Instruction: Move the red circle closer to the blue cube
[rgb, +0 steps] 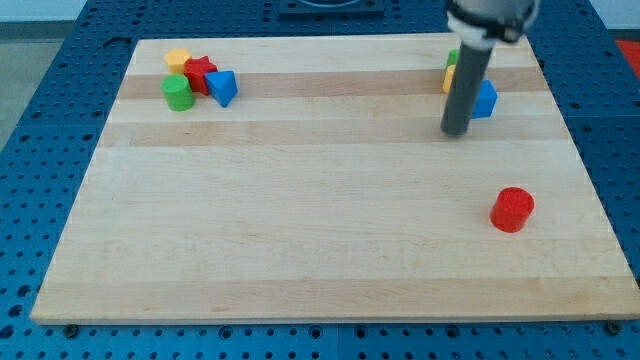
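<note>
red circle: near the table's right edge
blue cube: top right corner
my tip: just in front of the blue cube's left side, not touching
pincer: none, just a rod

my tip is the lower end of a straight dark rod that stands nearly upright. above the tip the rod runs up into a pale collar at the view's top edge, where the arm is cut off from sight.
</note>
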